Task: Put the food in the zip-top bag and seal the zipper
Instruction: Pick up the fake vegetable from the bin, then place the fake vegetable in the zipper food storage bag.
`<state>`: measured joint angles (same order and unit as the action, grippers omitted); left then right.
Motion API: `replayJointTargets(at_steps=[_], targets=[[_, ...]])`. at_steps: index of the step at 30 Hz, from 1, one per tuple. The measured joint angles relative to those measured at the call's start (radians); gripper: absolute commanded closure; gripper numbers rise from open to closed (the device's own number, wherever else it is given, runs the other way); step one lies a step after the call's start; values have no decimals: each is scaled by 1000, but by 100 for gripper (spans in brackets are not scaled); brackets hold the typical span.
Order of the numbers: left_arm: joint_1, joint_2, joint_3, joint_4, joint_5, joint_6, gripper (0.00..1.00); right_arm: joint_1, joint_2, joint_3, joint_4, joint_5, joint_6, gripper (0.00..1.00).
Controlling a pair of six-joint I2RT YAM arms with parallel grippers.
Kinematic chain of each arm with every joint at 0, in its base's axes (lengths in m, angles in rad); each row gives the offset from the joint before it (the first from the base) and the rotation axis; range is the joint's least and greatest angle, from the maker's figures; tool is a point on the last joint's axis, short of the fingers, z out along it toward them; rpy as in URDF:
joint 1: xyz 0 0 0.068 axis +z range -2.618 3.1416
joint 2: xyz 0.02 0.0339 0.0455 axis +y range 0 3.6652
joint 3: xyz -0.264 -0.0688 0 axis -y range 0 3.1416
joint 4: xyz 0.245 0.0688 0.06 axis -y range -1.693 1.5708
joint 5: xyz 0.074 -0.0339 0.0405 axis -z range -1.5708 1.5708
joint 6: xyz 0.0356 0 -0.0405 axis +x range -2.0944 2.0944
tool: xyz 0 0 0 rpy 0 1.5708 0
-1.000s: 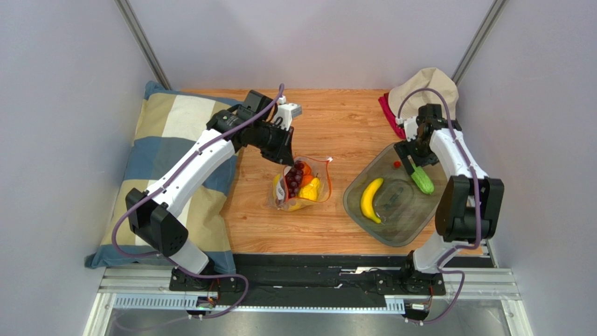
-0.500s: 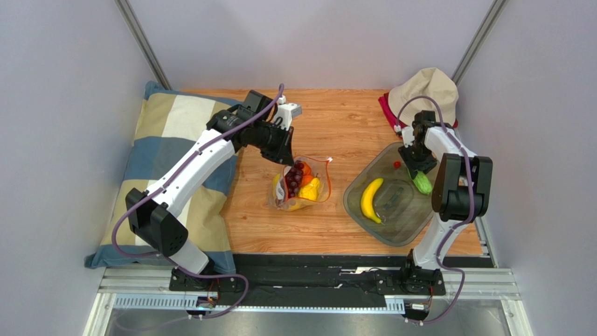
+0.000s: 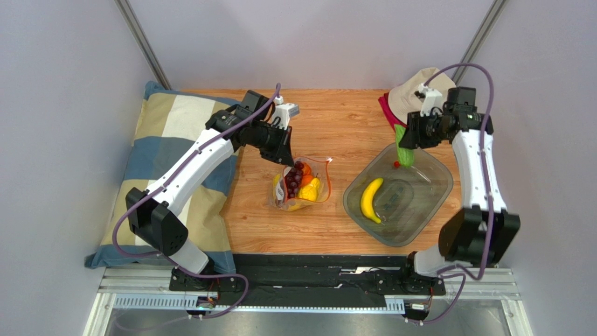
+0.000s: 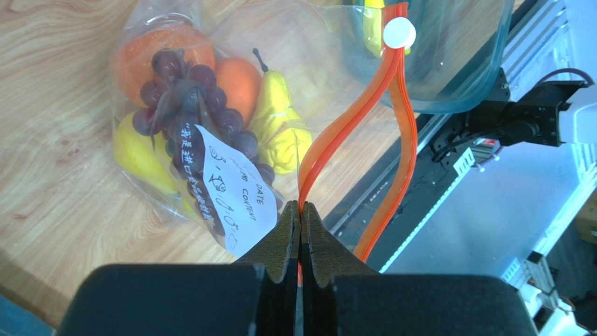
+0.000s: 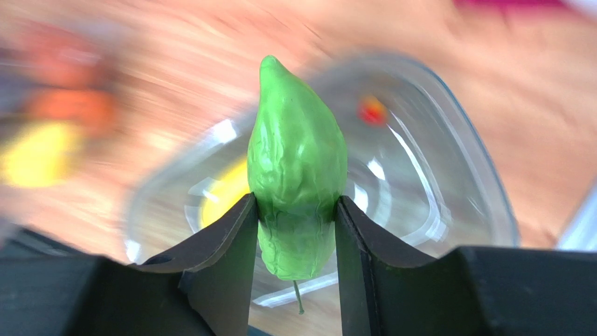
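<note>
The clear zip-top bag (image 3: 301, 183) lies mid-table with grapes (image 4: 183, 91), an orange, a yellow pear (image 4: 280, 119) and a lemon inside. My left gripper (image 3: 287, 155) is shut on the orange-red zipper strip (image 4: 350, 112) at the bag's mouth and holds it up; the white slider (image 4: 399, 32) is at the strip's far end. My right gripper (image 3: 405, 143) is shut on the green piece (image 5: 297, 168) and holds it in the air above the far edge of the grey tray (image 3: 427, 203). A banana (image 3: 370, 199) lies in the tray.
A small red piece (image 3: 396, 164) lies at the tray's far rim. A checked pillow (image 3: 168, 133) lies along the left side. A beige hat (image 3: 427, 87) on red cloth sits at the back right corner.
My right arm lifted the green piece out of the tray and swung it up and left, towards the tray's far-left rim. The left arm and the bag have hardly moved.
</note>
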<state>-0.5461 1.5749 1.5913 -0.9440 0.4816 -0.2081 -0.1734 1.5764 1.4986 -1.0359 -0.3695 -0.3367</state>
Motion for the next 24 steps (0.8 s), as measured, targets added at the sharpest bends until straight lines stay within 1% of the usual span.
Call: replayJointTargets(at_steps=[3, 6, 9, 12, 15, 18, 21, 24], targets=[[9, 2, -2, 1, 18, -11, 100, 37, -181, -12, 71, -185, 76, 100], [20, 4, -2, 2, 41, -18, 100, 135, -348, -80, 234, -329, 149, 100], [32, 7, -2, 1, 56, -22, 100, 307, -459, -157, 418, -404, 175, 100], [40, 10, -2, 1, 69, -24, 100, 491, -481, -172, 537, -453, 142, 100], [46, 13, -2, 0, 80, -25, 100, 629, -467, -175, 577, -470, 29, 100], [51, 17, -2, -1, 90, -26, 100, 736, -449, -208, 582, -481, -126, 100], [57, 21, -2, 0, 95, -28, 100, 801, -422, -246, 565, -491, -283, 100], [59, 23, -2, 0, 99, -30, 100, 830, -366, -257, 551, -498, -436, 100]])
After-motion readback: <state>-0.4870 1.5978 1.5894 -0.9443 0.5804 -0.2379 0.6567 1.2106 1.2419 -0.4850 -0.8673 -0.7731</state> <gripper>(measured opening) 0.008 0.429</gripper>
